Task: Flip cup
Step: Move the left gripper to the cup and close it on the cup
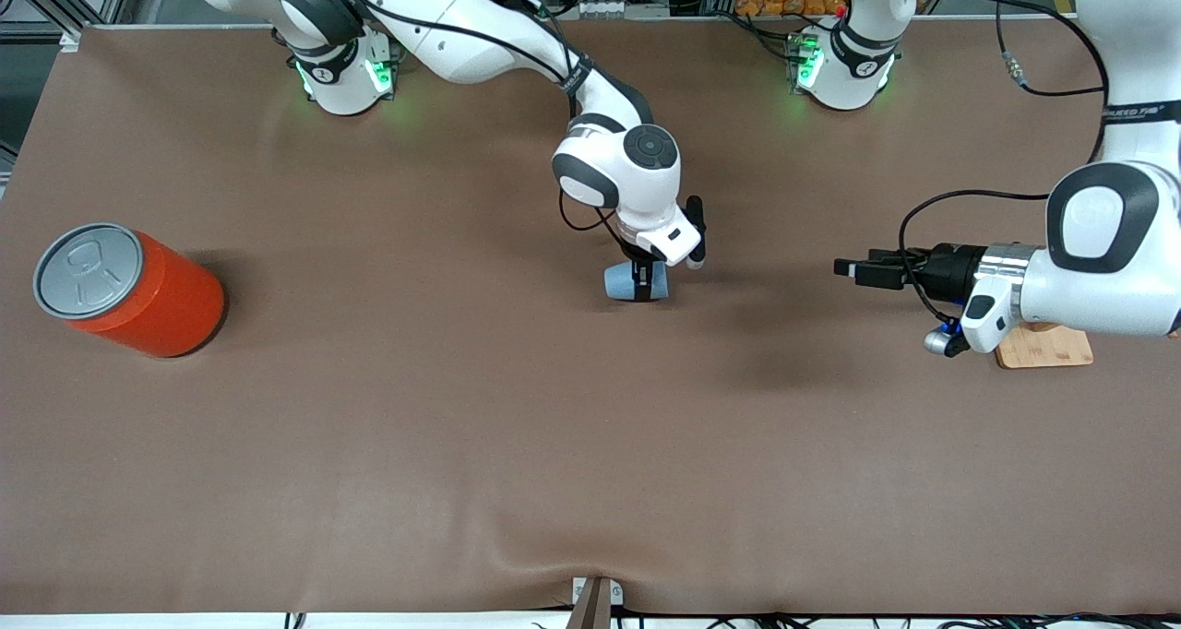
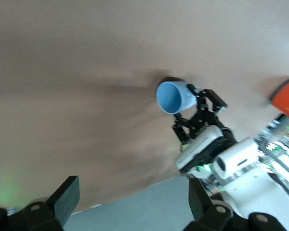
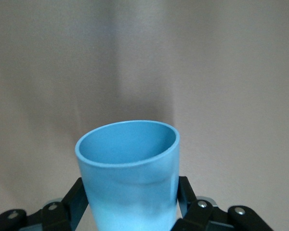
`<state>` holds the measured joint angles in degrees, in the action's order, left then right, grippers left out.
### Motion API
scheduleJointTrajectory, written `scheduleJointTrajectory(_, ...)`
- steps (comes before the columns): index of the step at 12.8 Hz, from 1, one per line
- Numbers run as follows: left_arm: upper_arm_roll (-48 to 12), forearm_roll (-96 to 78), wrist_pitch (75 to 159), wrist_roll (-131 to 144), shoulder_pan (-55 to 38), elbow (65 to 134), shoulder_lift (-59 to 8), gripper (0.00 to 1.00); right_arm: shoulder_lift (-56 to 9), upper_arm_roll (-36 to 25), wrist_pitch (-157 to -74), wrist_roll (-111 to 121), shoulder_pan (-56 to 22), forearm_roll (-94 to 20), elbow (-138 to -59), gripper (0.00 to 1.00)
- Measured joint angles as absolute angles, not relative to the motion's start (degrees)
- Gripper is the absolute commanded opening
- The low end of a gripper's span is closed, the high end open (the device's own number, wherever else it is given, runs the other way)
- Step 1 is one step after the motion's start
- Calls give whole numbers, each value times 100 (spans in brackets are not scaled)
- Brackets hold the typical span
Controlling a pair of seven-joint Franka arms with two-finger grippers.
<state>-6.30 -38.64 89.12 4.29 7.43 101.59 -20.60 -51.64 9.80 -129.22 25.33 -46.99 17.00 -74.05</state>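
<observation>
Cup (image 1: 624, 282): light blue, at the counter's (image 1: 461, 445) middle, lying tipped on its side, mouth turned toward the left arm's end; whether touching the counter cannot be told. Clamped across the body by the right end effector (image 1: 643, 277), fingers (image 3: 71, 204) either side, a grip suited to rotating it for the flip.

Left end effector (image 1: 844, 267): hovering level at 3 o'clock of the cup, well apart, fingers spread, moving with its camera on the cup.

Orange can (image 1: 129, 288): at 9 o'clock, upright, well clear.

Wooden mug tree: under the left arm, unused.

Flip judged in progress.
</observation>
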Motion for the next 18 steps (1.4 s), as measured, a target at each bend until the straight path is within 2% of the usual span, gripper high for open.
scheduleJointTrajectory(1, -632, -4006, 9040, 400, 753, 10336, -2064, 100, -5177, 977, -12955, 2455, -4733, 1749, -7403, 11)
scheduleJointTrajectory(2, -645, -4154, 9213, 376, 745, 10518, -2064, 100, -5177, 973, -12955, 2402, -4755, 1774, -7402, 50)
scheduleJointTrajectory(3, -658, -4325, 9380, 298, 735, 10707, -2064, 100, -5177, 971, -12955, 2384, -4764, 1782, -7401, 100)
scheduleJointTrajectory(9, -781, -5779, 10451, -845, 679, 11990, -2125, 100, -5176, 898, -12953, 2376, -4757, 1782, -7329, 100)
scheduleJointTrajectory(14, -1060, -6741, 10927, -1447, 673, 12418, -2198, 100, -5131, 901, -12839, 2376, -4758, 1782, -7249, 100)
scheduleJointTrajectory(18, -1097, -7463, 11086, -2264, 574, 12509, -2678, 100, -4852, 936, -12301, 2376, -4762, 1782, -7158, 100)
